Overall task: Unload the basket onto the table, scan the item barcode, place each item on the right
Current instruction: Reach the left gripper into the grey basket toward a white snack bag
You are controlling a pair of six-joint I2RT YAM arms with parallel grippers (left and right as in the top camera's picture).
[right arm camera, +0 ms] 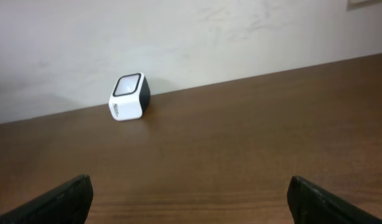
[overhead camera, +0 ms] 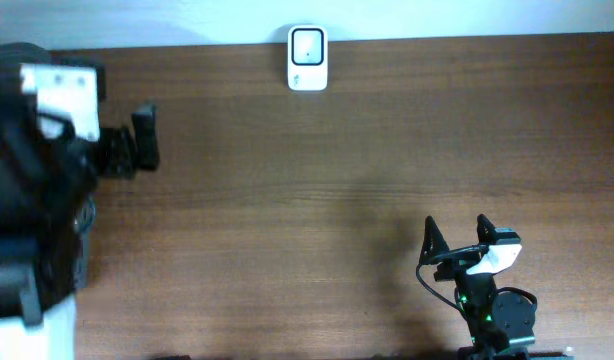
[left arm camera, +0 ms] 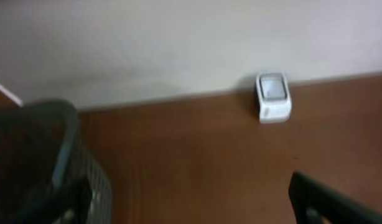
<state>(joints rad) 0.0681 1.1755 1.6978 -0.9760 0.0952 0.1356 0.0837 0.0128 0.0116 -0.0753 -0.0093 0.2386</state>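
Task looked unstarted: left gripper (overhead camera: 147,138) and right gripper (overhead camera: 457,228) both sat released and empty, well apart from the scanner (overhead camera: 308,58), with no item in any view, so pickup and scan were left.

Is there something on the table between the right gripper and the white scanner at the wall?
Nothing visible does. Between the right gripper and the white scanner, the overhead and right wrist views show only bare brown table.
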